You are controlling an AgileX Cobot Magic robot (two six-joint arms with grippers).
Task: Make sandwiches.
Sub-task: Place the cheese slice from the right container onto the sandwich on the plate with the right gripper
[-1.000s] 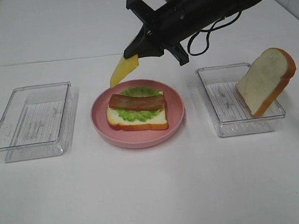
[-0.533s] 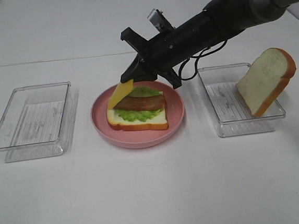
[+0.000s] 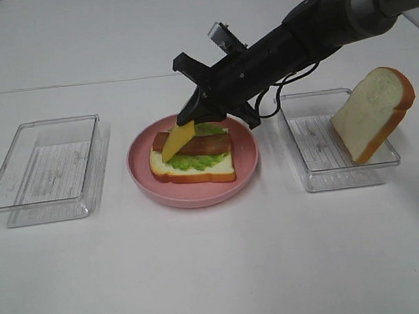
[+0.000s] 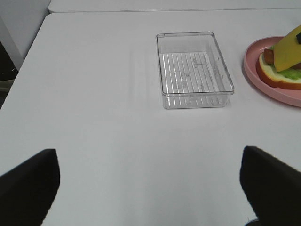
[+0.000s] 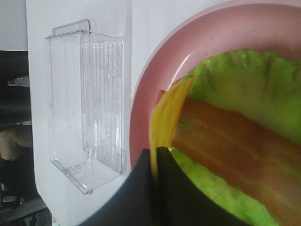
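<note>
On the far left the empty clear tray [image 3: 45, 171] needs nothing from me. My left hand [image 4: 148, 153] hangs over the bare table [image 4: 94, 141] well short of it, fingers spread wide and holding nothing.

The half-built sandwich [image 3: 196, 169] sits in the middle of the pink plate [image 3: 249, 170] - bread, lettuce [image 5: 244, 80], then the meat strip [image 3: 208, 144]. My right hand [image 3: 190, 122] reaches across it, pinched shut on the top edge of the cheese [image 3: 179, 141]. The cheese hangs tilted, its lower corner down at the left end of the meat; I cannot tell if it touches.

To do this well I should lower the wrist and sweep rightward so the cheese folds flat across the meat, square with the bread, before I let go. If I let go while it stands on edge, it will likely slide toward the plate's left rim.

On the right, the top bread slice [image 3: 374, 113] leans in the other tray [image 3: 322, 180].
</note>
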